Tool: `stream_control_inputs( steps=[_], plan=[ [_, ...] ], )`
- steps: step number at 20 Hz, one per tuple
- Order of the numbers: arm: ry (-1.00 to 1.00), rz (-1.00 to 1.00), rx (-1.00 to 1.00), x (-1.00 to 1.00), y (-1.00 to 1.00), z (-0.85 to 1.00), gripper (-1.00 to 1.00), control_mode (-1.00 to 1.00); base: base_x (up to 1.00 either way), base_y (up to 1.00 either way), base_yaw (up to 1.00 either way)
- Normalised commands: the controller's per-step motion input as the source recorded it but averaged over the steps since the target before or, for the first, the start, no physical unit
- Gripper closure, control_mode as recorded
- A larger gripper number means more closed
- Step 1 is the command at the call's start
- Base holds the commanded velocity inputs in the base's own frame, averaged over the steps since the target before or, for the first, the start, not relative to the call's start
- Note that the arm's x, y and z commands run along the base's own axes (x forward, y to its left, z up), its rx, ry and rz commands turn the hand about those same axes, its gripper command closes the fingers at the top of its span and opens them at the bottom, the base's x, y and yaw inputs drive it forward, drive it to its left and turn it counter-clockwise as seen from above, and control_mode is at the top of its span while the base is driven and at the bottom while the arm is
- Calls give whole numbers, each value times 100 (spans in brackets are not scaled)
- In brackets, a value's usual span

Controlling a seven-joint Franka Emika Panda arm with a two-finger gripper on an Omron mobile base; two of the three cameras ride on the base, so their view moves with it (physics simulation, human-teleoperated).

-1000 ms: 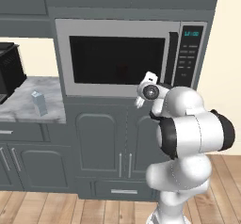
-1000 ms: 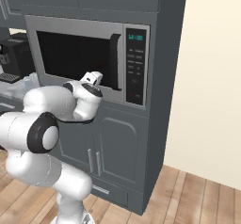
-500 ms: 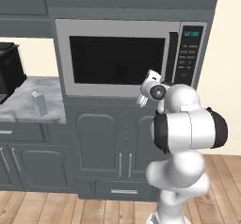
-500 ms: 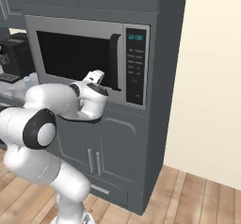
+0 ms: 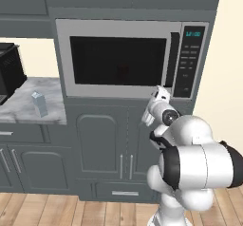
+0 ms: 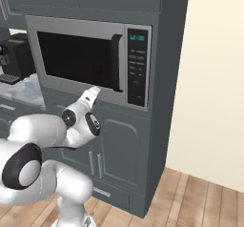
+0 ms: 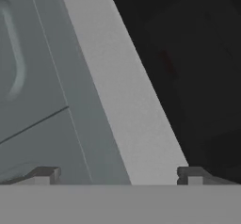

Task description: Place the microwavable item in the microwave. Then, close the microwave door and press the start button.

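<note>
Now shut, microwave door (image 5: 118, 60), silver frame, black window, dark bar handle (image 5: 173, 60)

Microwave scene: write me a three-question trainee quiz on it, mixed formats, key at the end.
1. True or false: the microwave door is shut.
2. Multiple choice: the gripper is (A) at the door's lower edge, left of the control panel; (B) over the carton on the counter; (C) at the upper cabinets.
3. Fill in: in the hand view the fingertips stand apart with ____ between them.

Key: 1 true. 2 A. 3 nothing; they straddle the door's silver frame without holding it.
</note>
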Motion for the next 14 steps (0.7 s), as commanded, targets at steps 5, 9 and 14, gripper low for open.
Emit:
stream_control_inputs(
  steps=[5, 9, 14],
  plan=[
    [16, 0, 5, -56, 2, 92, -100, -100, 0, 0, 0],
    [13, 0, 0, -22, -13, 100, -100, -100, 0, 0, 0],
    [14, 0, 0, -29, -44, 73, -100, -100, 0, 0, 0]
  ],
)
